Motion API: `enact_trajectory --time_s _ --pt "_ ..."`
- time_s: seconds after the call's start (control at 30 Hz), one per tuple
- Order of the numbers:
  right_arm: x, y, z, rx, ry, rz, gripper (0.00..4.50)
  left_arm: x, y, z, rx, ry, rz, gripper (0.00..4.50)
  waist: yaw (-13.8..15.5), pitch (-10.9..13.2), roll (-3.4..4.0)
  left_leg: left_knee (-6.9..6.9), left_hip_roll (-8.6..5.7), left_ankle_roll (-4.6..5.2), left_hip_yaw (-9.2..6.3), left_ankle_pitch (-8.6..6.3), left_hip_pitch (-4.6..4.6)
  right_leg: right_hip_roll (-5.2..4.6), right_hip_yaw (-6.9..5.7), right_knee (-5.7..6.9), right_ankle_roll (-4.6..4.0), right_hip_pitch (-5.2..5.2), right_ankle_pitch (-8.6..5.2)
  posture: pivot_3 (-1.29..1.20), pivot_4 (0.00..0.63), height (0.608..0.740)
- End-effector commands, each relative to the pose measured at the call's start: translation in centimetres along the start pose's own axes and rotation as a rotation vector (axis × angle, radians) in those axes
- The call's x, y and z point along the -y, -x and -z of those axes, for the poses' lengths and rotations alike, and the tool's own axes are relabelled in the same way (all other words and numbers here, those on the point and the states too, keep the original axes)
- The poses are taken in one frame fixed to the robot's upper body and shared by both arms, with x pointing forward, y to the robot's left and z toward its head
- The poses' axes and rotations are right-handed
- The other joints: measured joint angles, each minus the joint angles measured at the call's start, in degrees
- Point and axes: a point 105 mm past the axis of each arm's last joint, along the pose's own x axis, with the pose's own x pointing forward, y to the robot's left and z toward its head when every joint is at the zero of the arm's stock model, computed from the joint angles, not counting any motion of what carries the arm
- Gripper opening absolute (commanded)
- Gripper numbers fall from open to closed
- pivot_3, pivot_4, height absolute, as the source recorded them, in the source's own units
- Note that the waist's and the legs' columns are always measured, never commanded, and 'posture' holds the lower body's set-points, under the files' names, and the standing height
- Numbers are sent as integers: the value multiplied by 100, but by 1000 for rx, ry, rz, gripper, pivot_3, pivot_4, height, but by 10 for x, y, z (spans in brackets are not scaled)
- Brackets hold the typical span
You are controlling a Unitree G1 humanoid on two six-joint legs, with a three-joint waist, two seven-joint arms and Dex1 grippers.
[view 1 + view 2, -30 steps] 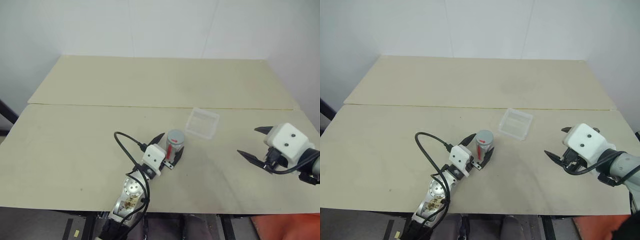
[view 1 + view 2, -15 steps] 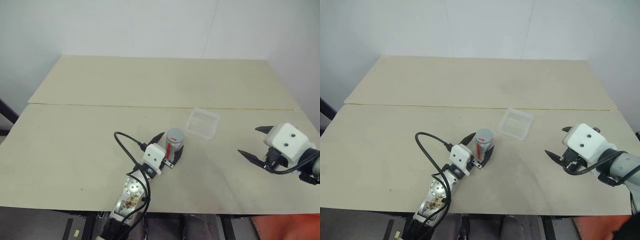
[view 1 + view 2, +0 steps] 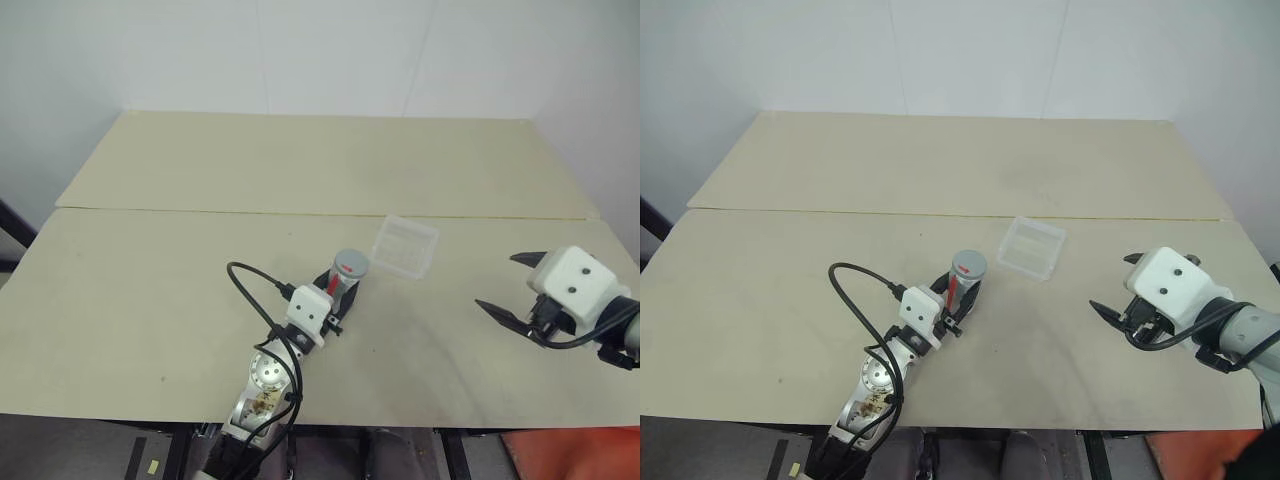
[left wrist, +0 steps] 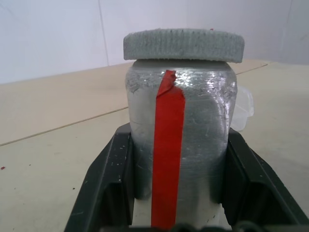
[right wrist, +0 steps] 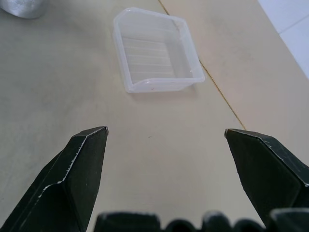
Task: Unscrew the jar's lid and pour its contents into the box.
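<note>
Jar stands upright on the table, well back from the front edge, middle. Left gripper is clamped on it: in the left wrist view both black fingers press against the jar's lower wall, one each side, red stripe facing the camera. Lid is grey, still on top, sits above the fingers, not touched by them. Contents can't be made out through the cloudy wall.

Box lies flat on the table just beyond the jar, to its right, close but apart, next to the seam between the two boards. Looks bare inside in the right wrist view.

Right gripper hangs above the table at the right side, well apart from jar and box, fingers spread wide, nothing between them, pointed toward the box.
</note>
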Motion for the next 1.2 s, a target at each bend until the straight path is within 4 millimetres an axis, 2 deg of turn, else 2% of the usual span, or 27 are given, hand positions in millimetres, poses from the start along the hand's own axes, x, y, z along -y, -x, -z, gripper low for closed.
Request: enact_trajectory --time_s 0.03,0.3,0.43,0.67,0.9,1.07,1.2 --pt "8 5 -8 21 28 52 4500 -3 1 -10 41 -4 -9 1905 0 0 0 0 0 0 0 0 0 0 0 0 0 0 0 0 150 740" --pt "6 -1 -7 30 23 47 4500 -14 11 -11 25 -7 -26 1905 -21 0 1 0 1 0 0 0 1 0 0 1 0 0 0 0 150 740" --pt "7 -2 -8 38 19 44 4500 -21 34 -22 58 114 65 1905 -68 -1 2 -2 5 0 0 0 0 0 0 1 0 -2 0 0 150 740" --pt "8 -6 -8 45 22 30 4500 -53 68 -26 11 106 130 1905 -65 -2 4 1 6 -2 -1 1 4 0 0 5 -1 1 0 0 150 740" --pt "8 -7 -7 46 26 23 4500 -63 96 -31 -33 92 247 1905 -70 -2 4 0 5 -1 1 1 1 0 -1 -2 0 -1 -1 0 150 740" --pt "7 -7 -7 48 28 17 4500 -83 114 -37 -76 122 300 1905 -72 -3 6 -1 7 -3 -1 1 6 0 -2 6 -1 0 -1 0 150 740" --pt "8 -7 -8 51 29 20 4500 -97 136 -42 -122 168 346 1905 -83 -3 6 -4 8 -3 0 1 5 1 -1 2 0 -2 -1 0 150 740"
